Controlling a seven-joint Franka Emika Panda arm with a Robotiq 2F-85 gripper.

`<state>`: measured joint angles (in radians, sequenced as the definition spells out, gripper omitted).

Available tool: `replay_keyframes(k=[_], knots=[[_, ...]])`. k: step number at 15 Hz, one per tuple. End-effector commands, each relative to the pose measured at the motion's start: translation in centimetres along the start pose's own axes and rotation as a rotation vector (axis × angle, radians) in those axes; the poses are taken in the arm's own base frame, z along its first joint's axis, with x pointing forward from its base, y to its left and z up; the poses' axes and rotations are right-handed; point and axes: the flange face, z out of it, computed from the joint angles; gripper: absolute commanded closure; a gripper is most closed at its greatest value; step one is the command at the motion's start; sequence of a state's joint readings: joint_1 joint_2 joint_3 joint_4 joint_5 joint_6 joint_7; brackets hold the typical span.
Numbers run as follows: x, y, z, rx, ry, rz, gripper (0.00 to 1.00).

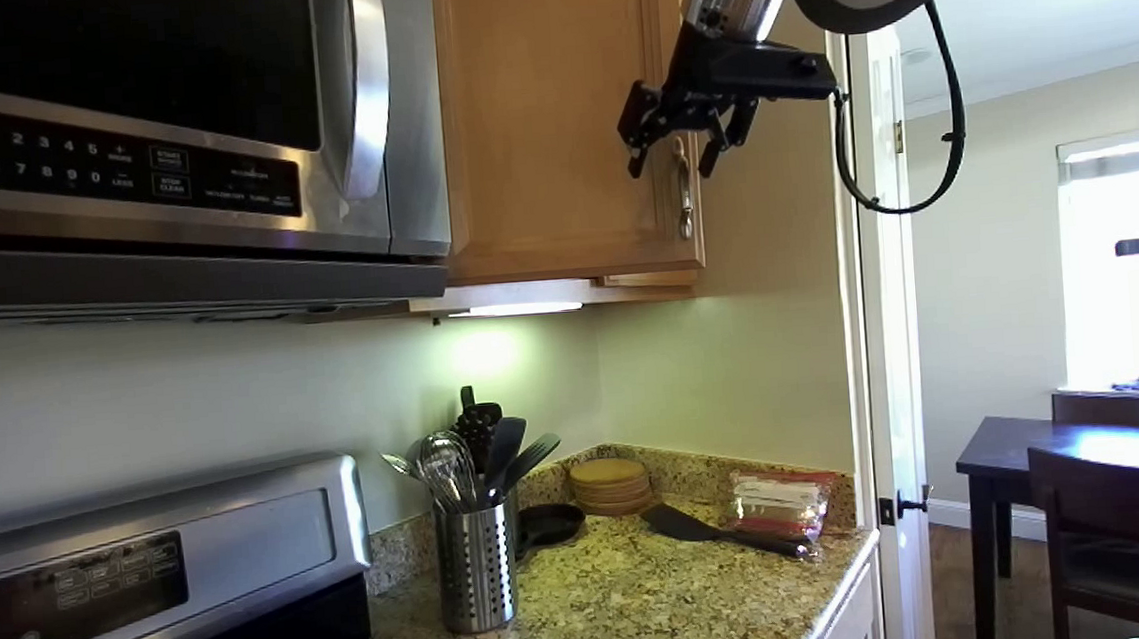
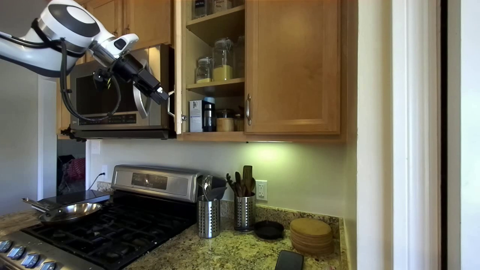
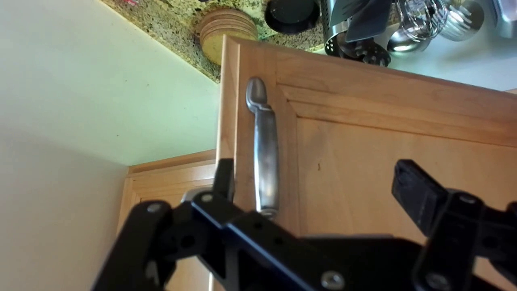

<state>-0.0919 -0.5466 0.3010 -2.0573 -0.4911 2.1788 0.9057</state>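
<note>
Beside the cab. door [image 3: 355,173], gripper [image 1: 671,163] w/ jaws spread wide, nothing held; handle [image 3: 266,157] v. near, contact unclear. Door's already swung out, shelves [image 2: 215,84] exposed: opening looks done, closing not.

Stove [image 2: 123,225] below a microwave [image 1: 177,146], counter [image 2: 232,252] alongside
A shiny pan [image 2: 71,212] sits on the stove; the counter bears two utensil holders [image 2: 208,221], a black skillet [image 2: 269,229] and stacked round mats [image 2: 311,236].
</note>
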Motion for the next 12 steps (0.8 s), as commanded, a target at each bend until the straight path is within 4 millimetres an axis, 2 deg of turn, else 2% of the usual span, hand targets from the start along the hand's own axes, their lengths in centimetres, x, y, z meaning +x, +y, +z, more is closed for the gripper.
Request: replay_keyframes(k=[1,6,12], knots=[[-0.01,0.09,0.20,0.013,0.023,0.040,0.00],[-0.05,0.17,0.23,0.003,0.025,0.031,0.00],[-0.79,0.52,0.45,-0.035,-0.053,0.003,0.00]])
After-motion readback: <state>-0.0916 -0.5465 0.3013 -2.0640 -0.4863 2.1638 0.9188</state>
